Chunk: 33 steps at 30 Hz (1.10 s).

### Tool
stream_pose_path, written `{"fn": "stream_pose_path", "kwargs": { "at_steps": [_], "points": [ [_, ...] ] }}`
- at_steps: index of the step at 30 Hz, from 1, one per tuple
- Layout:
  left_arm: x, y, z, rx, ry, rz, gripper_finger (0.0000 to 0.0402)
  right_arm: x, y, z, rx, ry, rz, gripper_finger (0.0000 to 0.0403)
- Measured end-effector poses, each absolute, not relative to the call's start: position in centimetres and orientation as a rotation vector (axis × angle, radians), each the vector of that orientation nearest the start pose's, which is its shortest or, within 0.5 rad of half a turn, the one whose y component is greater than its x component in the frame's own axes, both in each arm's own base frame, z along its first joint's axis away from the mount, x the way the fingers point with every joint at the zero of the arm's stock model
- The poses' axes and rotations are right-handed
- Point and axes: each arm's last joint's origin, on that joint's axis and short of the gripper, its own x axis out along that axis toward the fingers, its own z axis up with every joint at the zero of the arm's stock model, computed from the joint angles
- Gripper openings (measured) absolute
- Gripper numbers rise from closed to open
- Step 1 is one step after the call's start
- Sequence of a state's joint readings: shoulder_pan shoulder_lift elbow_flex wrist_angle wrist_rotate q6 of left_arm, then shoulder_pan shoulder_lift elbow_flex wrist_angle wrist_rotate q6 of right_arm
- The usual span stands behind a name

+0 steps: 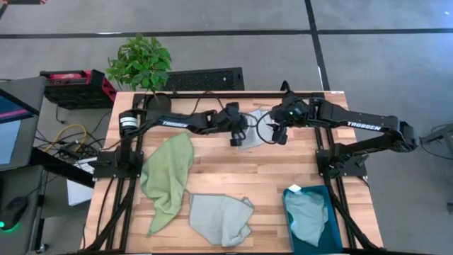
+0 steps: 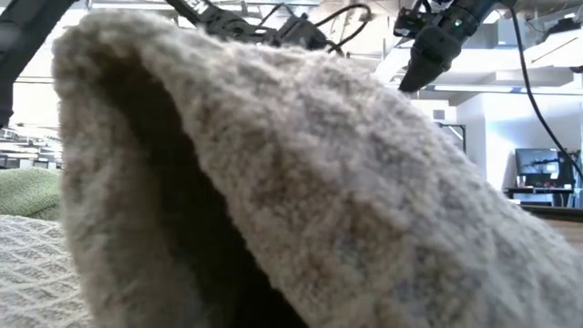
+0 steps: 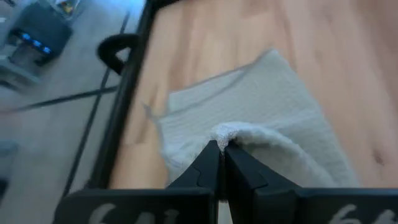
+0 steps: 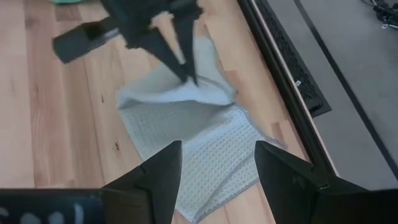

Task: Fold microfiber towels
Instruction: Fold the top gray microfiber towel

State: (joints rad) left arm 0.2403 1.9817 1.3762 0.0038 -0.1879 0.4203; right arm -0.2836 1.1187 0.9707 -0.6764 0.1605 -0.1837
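Folding is at an early stage: the left gripper [image 3: 219,151] pinches one edge of the pale grey-blue microfiber towel [image 1: 253,129] at the table's far side (right gripper [image 4: 217,163] part open, empty), the crumpled green towel [image 1: 168,177] and grey towel [image 1: 221,218] remaining unfolded.

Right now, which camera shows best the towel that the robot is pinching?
The right wrist view: the pale grey towel lies spread out there, with the left tool pinching its edge. The left wrist view shows the pinched fold and a large part of the towel. The high view shows it small and partly hidden. In the low view I cannot tell it apart.
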Motion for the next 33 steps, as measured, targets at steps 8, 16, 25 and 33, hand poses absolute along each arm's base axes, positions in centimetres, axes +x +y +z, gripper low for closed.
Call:
{"fn": "stream_pose_path", "kwargs": {
  "at_steps": [8,16,25,33],
  "points": [
    [46.6,12.7,22.4,0.453,0.639,0.269,0.0000,20.8,-6.7,29.6,-0.125,0.858,-0.347,0.0226],
    [49.3,13.6,20.5,0.503,0.658,0.252,0.0000,20.2,-6.7,30.0,-0.125,0.847,-0.356,0.0226],
    [49.8,13.8,20.3,0.494,0.648,0.235,0.0000,19.5,-6.6,30.5,-0.140,0.825,-0.358,0.0226],
    [49.9,13.9,20.3,0.485,0.640,0.241,0.0044,19.5,-6.6,30.5,-0.140,0.823,-0.359,0.0226]
  ]
}}
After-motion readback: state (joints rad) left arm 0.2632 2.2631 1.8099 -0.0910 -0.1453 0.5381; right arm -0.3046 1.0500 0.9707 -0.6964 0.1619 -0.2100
